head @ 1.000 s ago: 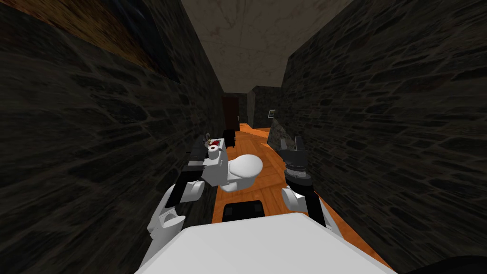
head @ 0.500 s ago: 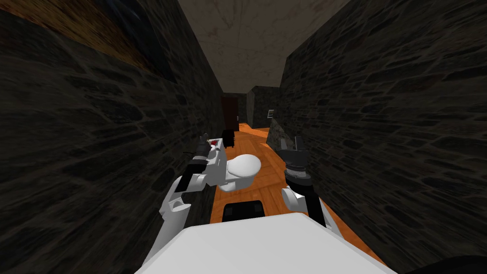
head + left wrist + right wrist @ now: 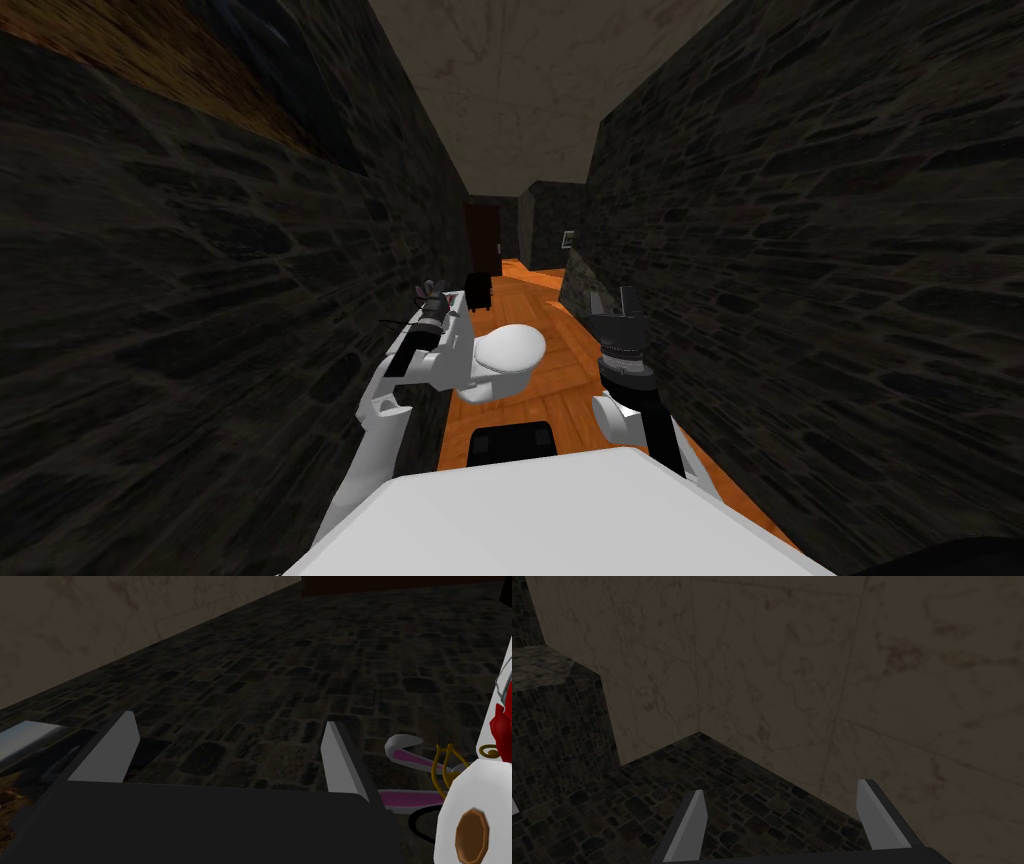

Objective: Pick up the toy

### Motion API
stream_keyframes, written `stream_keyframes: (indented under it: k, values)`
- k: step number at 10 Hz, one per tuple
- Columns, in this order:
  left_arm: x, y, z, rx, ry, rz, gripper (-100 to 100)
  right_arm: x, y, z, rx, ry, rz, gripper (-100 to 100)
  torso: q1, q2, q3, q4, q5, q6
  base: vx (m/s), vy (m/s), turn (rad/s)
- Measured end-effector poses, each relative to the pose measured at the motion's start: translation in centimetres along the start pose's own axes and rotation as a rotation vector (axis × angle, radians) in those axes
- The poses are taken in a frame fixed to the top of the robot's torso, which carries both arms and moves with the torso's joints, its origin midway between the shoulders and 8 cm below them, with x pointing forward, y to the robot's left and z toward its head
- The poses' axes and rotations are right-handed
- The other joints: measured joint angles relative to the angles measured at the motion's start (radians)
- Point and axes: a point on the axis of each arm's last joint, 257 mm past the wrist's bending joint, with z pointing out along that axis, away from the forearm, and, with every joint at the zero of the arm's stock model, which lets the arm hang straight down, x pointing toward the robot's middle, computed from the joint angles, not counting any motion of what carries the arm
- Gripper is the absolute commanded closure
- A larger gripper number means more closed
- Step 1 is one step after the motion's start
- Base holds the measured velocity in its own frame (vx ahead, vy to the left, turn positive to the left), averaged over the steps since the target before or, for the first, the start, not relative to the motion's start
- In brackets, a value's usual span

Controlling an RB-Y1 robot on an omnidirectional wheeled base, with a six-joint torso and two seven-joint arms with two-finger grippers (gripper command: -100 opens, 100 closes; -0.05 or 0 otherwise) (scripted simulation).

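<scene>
just outside the spread left end effector lies the toy.

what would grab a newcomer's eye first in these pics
The white toilet on the orange floor, squeezed between dark stone walls. Next, the left gripper, open at the tank, with a pink-eared toy and a paper roll just outside its grasp. The right gripper hangs open across the toilet.
</scene>
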Motion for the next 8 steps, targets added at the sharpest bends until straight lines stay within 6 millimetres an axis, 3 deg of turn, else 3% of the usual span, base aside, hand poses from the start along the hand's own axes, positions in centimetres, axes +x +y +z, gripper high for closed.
stream_keyframes:
  k: [8]
  values:
    - [0.6,6.2,4.9,-0.211,0.016,-0.043,-100,0.0,0.0,0.0,0.000,0.000,0.000,0,0.000,-0.001,-0.001,0.000,0.000,0.000,0.009,-0.055,0.018]
